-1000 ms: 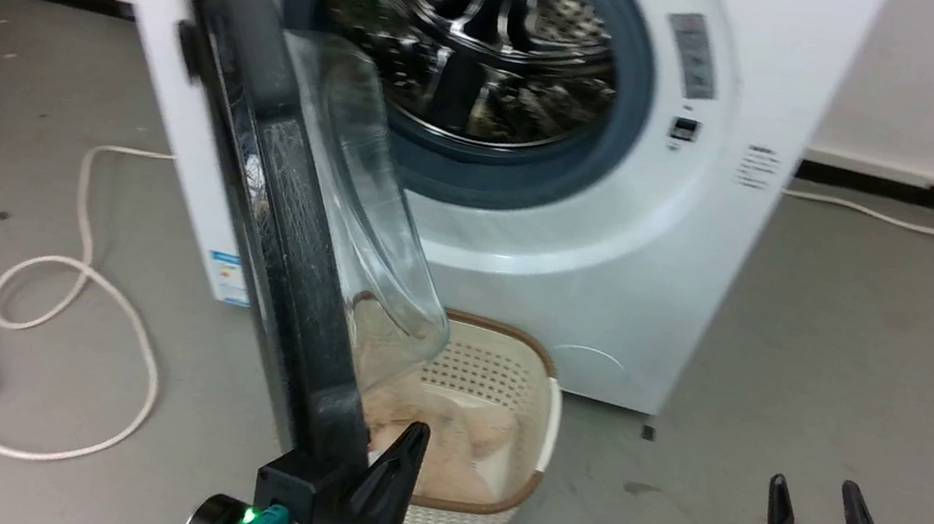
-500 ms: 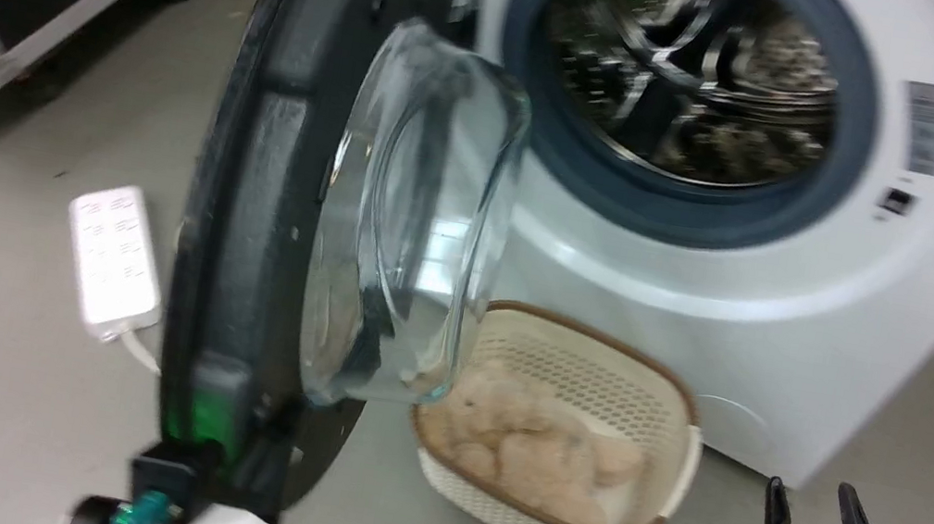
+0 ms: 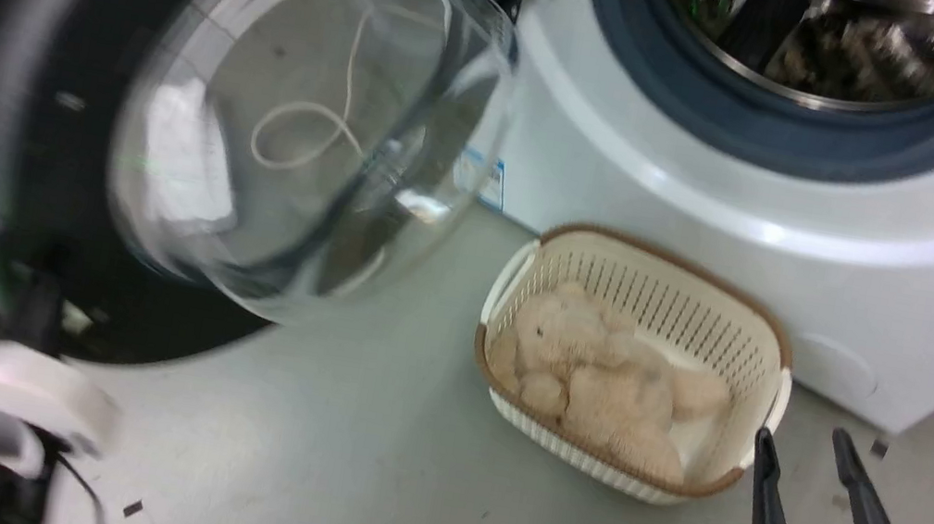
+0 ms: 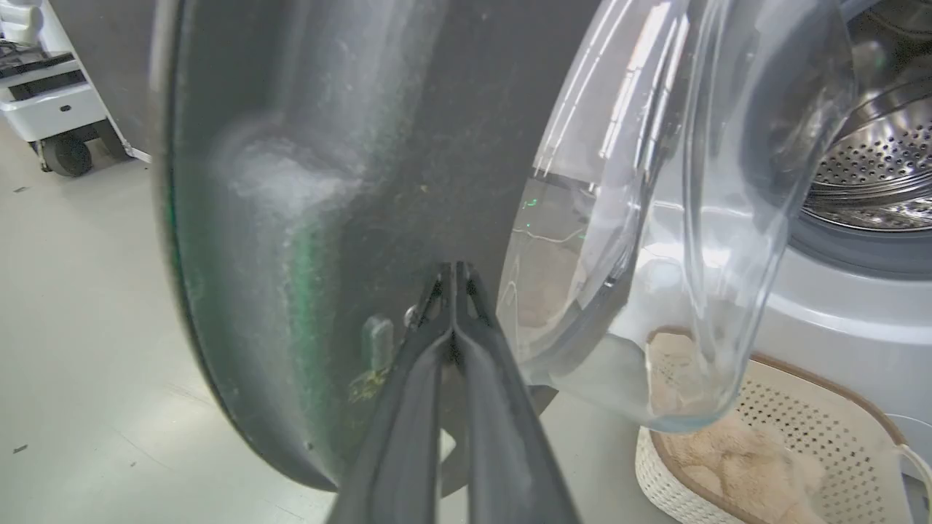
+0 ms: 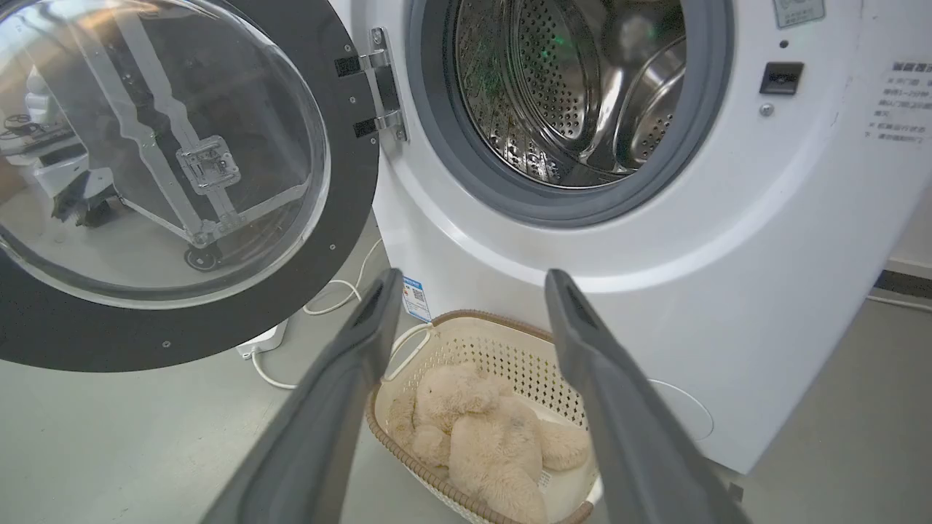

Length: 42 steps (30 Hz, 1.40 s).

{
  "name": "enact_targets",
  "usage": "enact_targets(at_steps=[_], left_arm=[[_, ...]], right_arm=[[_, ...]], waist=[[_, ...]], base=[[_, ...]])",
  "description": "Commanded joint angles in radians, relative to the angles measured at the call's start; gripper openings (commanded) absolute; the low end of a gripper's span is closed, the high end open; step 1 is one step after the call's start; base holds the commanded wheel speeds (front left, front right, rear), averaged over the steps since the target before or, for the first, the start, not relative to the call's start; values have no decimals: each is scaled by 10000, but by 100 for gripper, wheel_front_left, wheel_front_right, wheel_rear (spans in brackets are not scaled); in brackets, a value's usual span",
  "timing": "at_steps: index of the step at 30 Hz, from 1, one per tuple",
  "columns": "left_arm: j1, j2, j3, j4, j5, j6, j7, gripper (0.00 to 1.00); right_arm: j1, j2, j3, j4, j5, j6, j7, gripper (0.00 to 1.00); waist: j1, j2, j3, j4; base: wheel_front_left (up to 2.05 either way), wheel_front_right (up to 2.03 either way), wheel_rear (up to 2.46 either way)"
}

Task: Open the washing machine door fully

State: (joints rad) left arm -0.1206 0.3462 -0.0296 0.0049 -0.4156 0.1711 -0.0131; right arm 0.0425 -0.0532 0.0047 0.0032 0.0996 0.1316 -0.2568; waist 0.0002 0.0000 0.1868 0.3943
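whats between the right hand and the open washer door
In the head view, a cream perforated plastic basket holding a beige plush toy sits between the right hand and the round black door.

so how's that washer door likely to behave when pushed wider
Likely stiff: the washing machine door is a thick black ring, so it should swing as one piece on its metal hinge, not flex. The glass bowl probably makes it heavyish. The left gripper, shut, seems to press a smooth face and might skid.
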Motion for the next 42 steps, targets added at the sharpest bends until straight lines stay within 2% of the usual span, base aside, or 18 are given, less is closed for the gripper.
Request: enact_targets(at_steps=[1,5,11,17,22,25,29,31,32,33,36,42], left_arm=[[-328,246,246,150,-126,-69,29,0],[-1019,1015,865,963,-360,-283,126,0],[-2181,1862,1180,2689,-488,-727,70,0],[-2995,2072,1098,4137,-392,-1053,-683,0],[-3164,2024,897,4710,-220,-1256,-1463,0],[-3062,1845,684,4670,-74,-1333,-1872,0],[-2743,1341,349,3931,167,-1245,-2233,0],[-2457,982,101,3300,301,-1157,-2312,0],[-1627,240,-447,2056,412,-1014,-2354,0],[-1399,61,-610,1785,415,-987,-2317,0],[-821,-266,-1095,1150,489,-982,-2142,0],[311,-713,-1671,540,666,-665,-2029,0]], right_arm=[[-185,30,-26,-90,-121,-9,29,100],[-350,30,-100,-281,-385,-9,190,100],[-381,30,-274,-453,-586,-9,333,100],[-392,30,-284,-522,-738,-9,415,100],[-381,30,-344,-448,-710,-9,340,100],[-308,30,-430,-309,-586,-9,247,100],[-179,30,-634,-127,-471,-9,118,100],[-123,30,-803,-89,-382,-9,69,100],[28,30,-852,-51,-329,-9,9,100],[98,30,-847,-55,-340,-9,0,100],[367,30,-881,-59,-313,-9,-17,100],[855,30,-728,-171,-183,-9,-31,100]], waist=[[-2,0,422,-104],[-2,0,892,-265],[-2,0,1198,-412],[-2,0,1242,-535],[-2,0,932,-675],[-2,0,530,-744],[-2,0,-180,-872],[-2,0,-545,-949],[-2,0,-1308,-1226],[-2,0,-1477,-1291],[-2,0,-1899,-1507],[-2,0,-2324,-2196]], base=[[0,0,0],[0,0,0],[0,0,0],[0,0,0],[0,0,0],[0,0,0],[0,0,0],[0,0,0],[0,0,0],[0,0,0],[0,0,0],[0,0,0]])
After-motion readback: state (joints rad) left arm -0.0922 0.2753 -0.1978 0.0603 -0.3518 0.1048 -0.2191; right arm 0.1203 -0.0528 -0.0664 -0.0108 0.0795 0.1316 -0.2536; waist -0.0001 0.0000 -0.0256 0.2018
